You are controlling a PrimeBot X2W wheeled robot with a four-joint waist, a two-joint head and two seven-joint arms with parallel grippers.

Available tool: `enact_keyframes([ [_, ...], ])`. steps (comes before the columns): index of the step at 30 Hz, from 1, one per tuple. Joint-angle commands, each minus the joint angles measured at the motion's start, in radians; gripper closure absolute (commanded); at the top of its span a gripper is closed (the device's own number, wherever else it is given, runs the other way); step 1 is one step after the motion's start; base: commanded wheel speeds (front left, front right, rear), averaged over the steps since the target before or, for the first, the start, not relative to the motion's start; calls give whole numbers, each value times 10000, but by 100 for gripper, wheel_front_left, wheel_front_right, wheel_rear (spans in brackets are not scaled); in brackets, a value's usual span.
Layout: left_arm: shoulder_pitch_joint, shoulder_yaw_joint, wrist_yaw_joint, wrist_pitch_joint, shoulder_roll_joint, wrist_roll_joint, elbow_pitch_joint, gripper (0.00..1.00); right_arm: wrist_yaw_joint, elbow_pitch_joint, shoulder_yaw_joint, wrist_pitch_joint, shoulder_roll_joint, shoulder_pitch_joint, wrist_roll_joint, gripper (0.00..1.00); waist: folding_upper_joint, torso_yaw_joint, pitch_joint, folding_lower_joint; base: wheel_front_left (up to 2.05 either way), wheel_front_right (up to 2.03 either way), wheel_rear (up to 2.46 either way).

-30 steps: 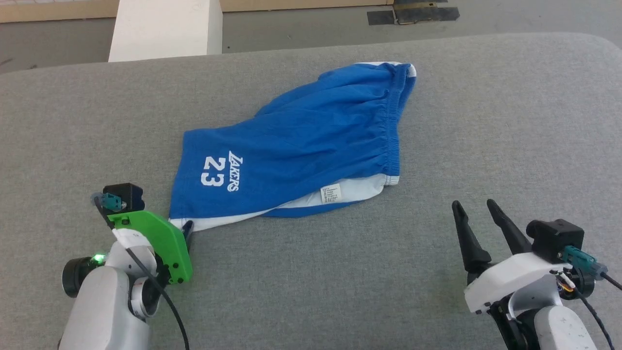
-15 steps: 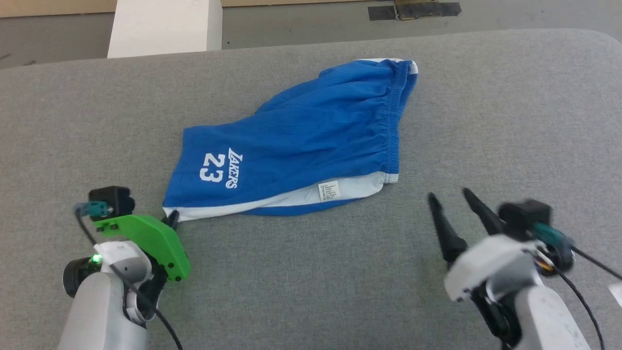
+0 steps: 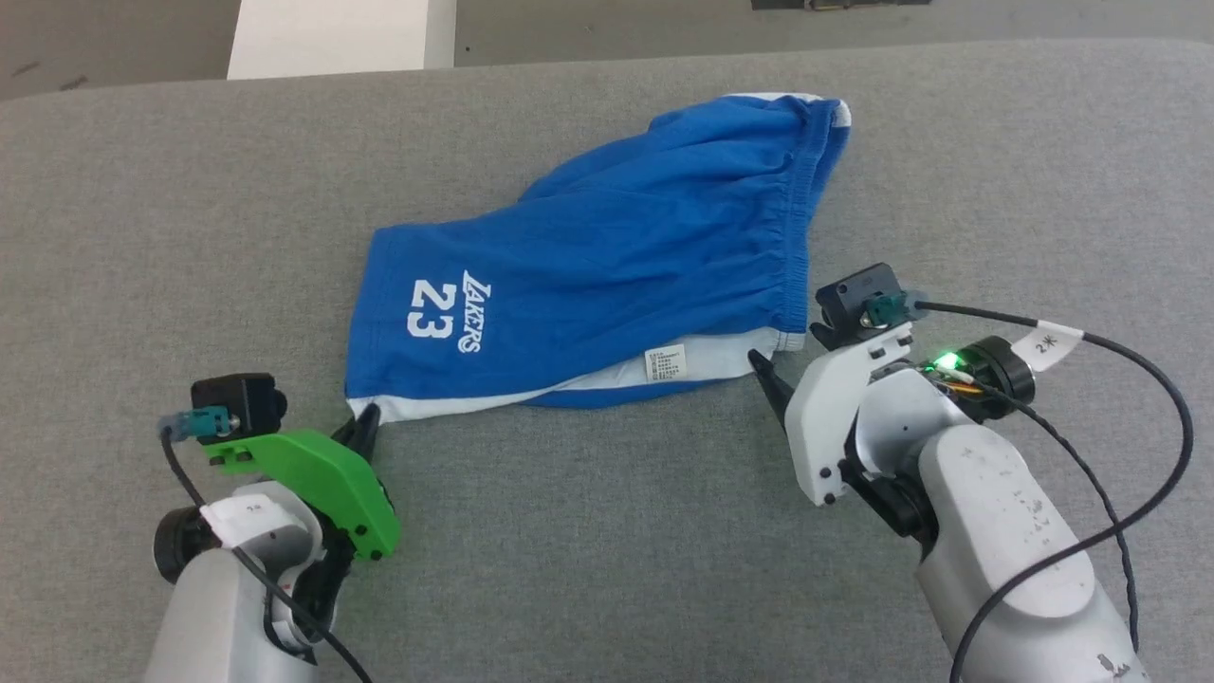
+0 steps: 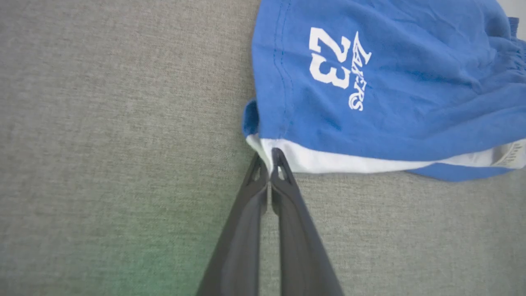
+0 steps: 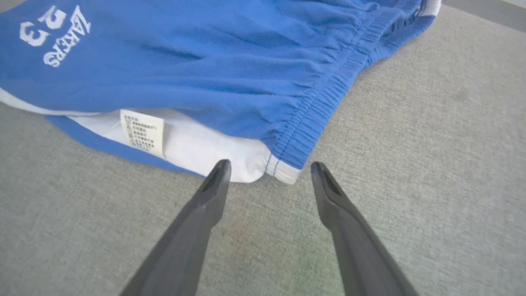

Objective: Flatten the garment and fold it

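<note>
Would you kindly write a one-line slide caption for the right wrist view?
Open right gripper poised at a waistband corner of the blue shorts, not yet gripping.

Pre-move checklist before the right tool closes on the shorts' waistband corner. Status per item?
1. Anchor: left tool shut on the shorts' hem corner: ok.
2. Opening: right tool open: ok.
3. Aim: waistband corner lies just ahead, between its fingers, untouched: ok.
4. Obstruction: label off to one side of that grip: ok.
5. Layers: left tool holds every hem layer: cannot tell.
6. Flatness on the table: not ok; wrinkled, a blue layer pokes out under the white stripe.
</note>
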Motion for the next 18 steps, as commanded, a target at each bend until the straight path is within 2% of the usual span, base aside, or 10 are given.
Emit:
enact_keyframes([
  [1, 71, -53, -28, -16, -43, -100, -59, 100, -15, 178, 40, -120, -10, -249, -67, 0, 0, -1, 93, -1, 0, 0, 0],
  [6, 19, -178, -67, -4, -47, -120, -89, 100, -15, 840, 141, -411, -10, -643, -76, 0, 0, 50, 266, -1, 0, 0, 0],
  [7, -1, -200, -75, -3, -41, -124, -97, 100, -15, 979, 190, -393, -10, -720, -18, 34, 0, 67, 301, -1, 0, 0, 0],
  [8, -10, -214, -80, -5, -34, -125, -98, 100, -15, 1068, 242, -396, -10, -774, 24, 78, 0, 73, 315, -1, 0, 0, 0],
  [9, -18, -229, -86, -9, -26, -129, -99, 100, -15, 1131, 300, -465, -10, -836, 69, 100, 0, 80, 328, -1, 0, 0, 0],
  [18, 98, -290, -79, -75, -95, -289, -109, 100, -15, 1156, 381, -680, -10, -743, 413, 100, 0, 9, -118, -1, 0, 0, 0],
])
